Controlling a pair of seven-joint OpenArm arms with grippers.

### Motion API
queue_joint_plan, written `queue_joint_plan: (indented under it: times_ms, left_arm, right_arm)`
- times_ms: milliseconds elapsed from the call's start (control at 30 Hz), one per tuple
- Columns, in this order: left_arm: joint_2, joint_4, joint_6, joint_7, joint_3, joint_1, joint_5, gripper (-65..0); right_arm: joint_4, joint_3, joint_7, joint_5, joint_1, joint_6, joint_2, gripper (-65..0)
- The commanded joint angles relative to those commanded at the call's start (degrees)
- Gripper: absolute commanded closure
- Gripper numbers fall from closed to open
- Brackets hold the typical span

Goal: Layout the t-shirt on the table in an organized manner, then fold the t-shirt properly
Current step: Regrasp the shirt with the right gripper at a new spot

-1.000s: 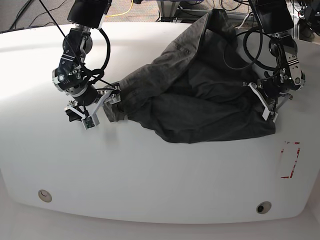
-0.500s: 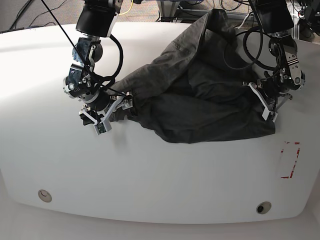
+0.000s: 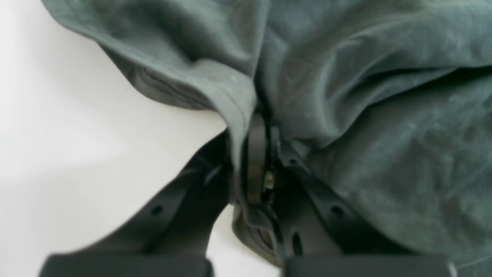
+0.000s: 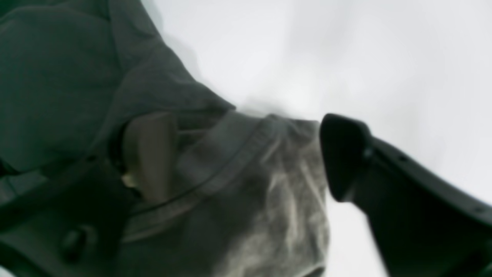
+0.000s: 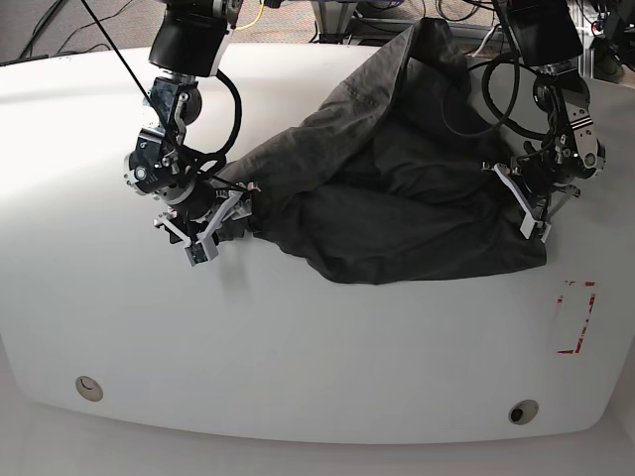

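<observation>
The dark grey t-shirt lies crumpled on the white table, its far end trailing over the back edge. My left gripper stands at the shirt's right edge. In the left wrist view the left gripper is shut on a fold of the t-shirt. My right gripper is at the shirt's left tip. In the right wrist view the right gripper is open, and a bunched hem of the t-shirt lies between its fingers.
A red dashed rectangle marks the table at the front right. Two round grommet holes sit near the front edge. Cables and equipment stand on the floor behind the table.
My right gripper has moved right, toward the shirt, bunching the left tip of the cloth inward. The left gripper and the shirt's right edge have stayed put.
</observation>
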Motion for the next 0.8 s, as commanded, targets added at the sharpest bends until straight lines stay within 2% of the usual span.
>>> queue_joint_plan:
  times_ms: [100,167,200,467,600,733,800]
  left_arm:
    - [0.0,0.0,0.0,0.0,0.1,-0.1,0.0,0.0]
    - [0.0,0.0,0.0,0.0,0.1,-0.1,0.0,0.0]
    - [0.0,0.0,0.0,0.0,0.1,-0.1,0.0,0.0]
    - [0.0,0.0,0.0,0.0,0.1,-0.2,0.0,0.0]
    - [0.0,0.0,0.0,0.0,0.1,-0.2,0.0,0.0]
    - [0.0,0.0,0.0,0.0,0.1,-0.2,0.0,0.0]
    - [0.0,0.0,0.0,0.0,0.1,-0.2,0.0,0.0]
  right_arm:
    - [0.0,0.0,0.0,-0.2,0.0,0.0,0.0,-16.6]
    - [0.0,0.0,0.0,-0.2,-0.1,0.0,0.0,-8.7]
    - [0.0,0.0,0.0,-0.2,-0.1,0.0,0.0,-6.8]
    - [0.2,0.0,-0.1,0.1,-1.8,0.0,0.1,-5.5]
    - [0.4,0.0,-0.1,0.1,-2.8,0.0,0.1,0.0]
    - [1.9,0.0,-0.1,-0.3,-4.0,0.0,0.1,-2.2]
    - [3.1,0.0,-0.1,-0.3,-5.1,0.0,0.1,-0.3]
